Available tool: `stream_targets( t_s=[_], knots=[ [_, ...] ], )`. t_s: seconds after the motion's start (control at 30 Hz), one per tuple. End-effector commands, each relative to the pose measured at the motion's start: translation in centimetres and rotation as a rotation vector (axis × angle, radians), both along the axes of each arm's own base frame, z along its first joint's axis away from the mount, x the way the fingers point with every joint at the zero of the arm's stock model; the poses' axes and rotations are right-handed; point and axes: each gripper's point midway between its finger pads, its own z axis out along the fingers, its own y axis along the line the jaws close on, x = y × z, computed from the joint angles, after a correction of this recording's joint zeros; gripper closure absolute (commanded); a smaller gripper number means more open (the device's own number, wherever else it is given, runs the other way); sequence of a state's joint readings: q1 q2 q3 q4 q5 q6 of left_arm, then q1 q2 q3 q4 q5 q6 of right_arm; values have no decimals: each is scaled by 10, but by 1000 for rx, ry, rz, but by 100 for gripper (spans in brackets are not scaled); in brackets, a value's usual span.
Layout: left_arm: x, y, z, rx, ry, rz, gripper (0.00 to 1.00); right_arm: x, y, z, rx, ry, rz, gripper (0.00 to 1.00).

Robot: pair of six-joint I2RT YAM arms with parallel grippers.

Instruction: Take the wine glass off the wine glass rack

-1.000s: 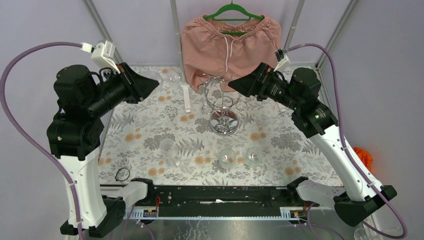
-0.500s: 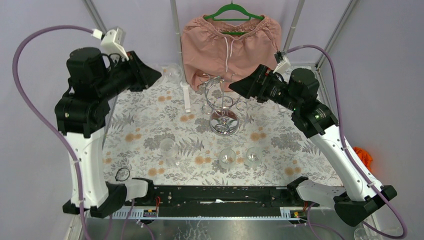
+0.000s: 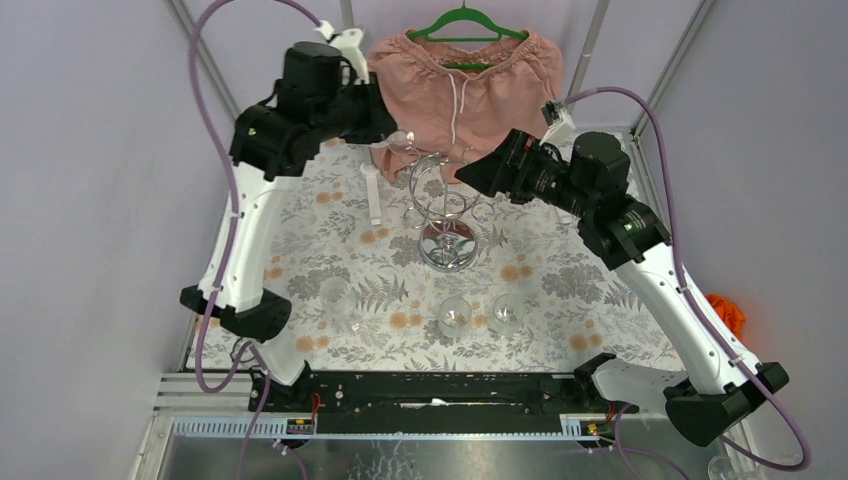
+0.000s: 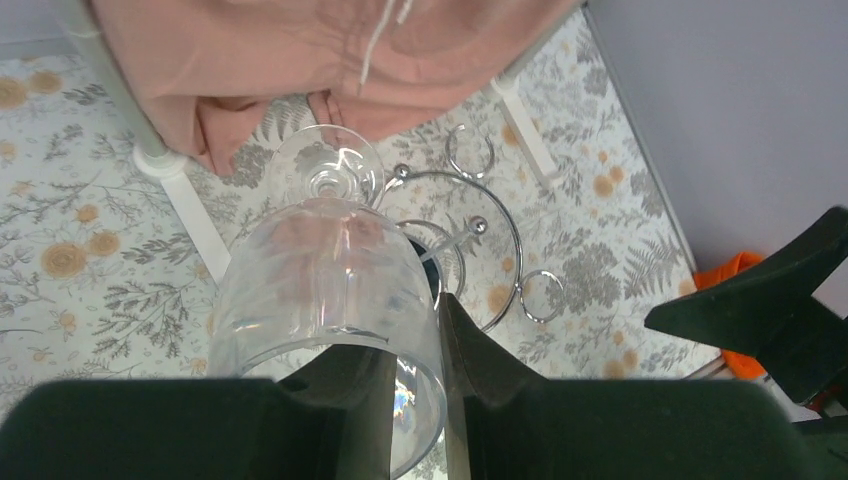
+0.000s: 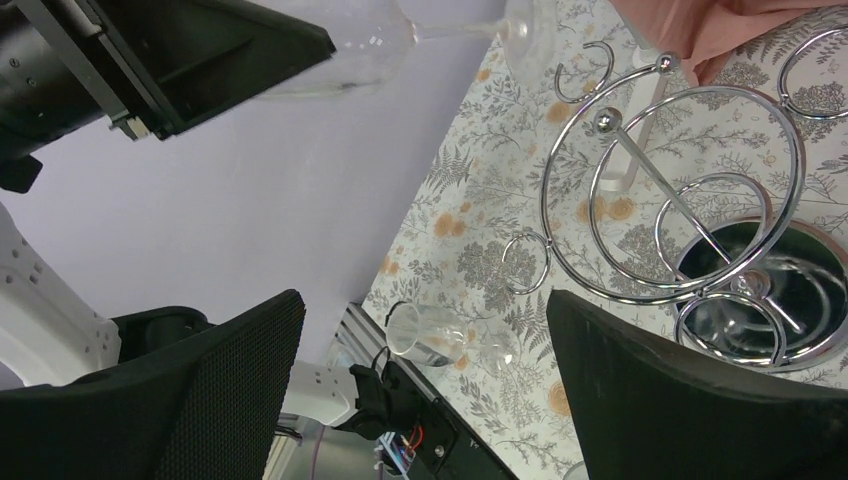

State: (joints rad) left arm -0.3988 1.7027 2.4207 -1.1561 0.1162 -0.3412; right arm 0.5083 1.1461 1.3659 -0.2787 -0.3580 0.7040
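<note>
The chrome wine glass rack [image 3: 445,205] stands at the back middle of the table, on a round mirror base. It also shows in the right wrist view [image 5: 690,200] and the left wrist view [image 4: 480,250]. My left gripper [image 3: 385,135] is raised at the rack's upper left. It is shut on the rim of a clear wine glass [image 4: 320,290], one finger inside the bowl and one outside. The glass's foot [image 5: 530,40] lies close to a curled wire arm; I cannot tell whether they touch. My right gripper [image 3: 470,172] is open and empty just right of the rack's top.
Three more glasses [image 3: 335,295] [image 3: 454,315] [image 3: 507,312] lie on the floral cloth in front of the rack. Pink shorts [image 3: 460,80] hang on a green hanger behind it. A white rail post [image 3: 373,195] stands left of the rack. An orange object [image 3: 725,310] lies at the right edge.
My left arm has come down and swung right, carrying its gripper and the glass from the table's left side to the rack's upper left. The right arm has hardly moved.
</note>
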Motion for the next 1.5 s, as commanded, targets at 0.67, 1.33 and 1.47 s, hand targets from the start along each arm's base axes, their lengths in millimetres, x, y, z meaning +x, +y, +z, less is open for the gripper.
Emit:
stream_targets(
  t_s=[0.67, 1.33, 1.47],
  knots=[
    [-153, -46, 12, -66, -7, -406, 100, 12, 3, 1, 2, -12, 39, 0],
    [-199, -19, -111, 197, 251, -355, 100, 9, 2, -5, -5, 6, 46, 0],
    [-205, -18, -129, 230, 312, -354, 100, 9, 1, -6, -2, 5, 43, 0]
  ],
)
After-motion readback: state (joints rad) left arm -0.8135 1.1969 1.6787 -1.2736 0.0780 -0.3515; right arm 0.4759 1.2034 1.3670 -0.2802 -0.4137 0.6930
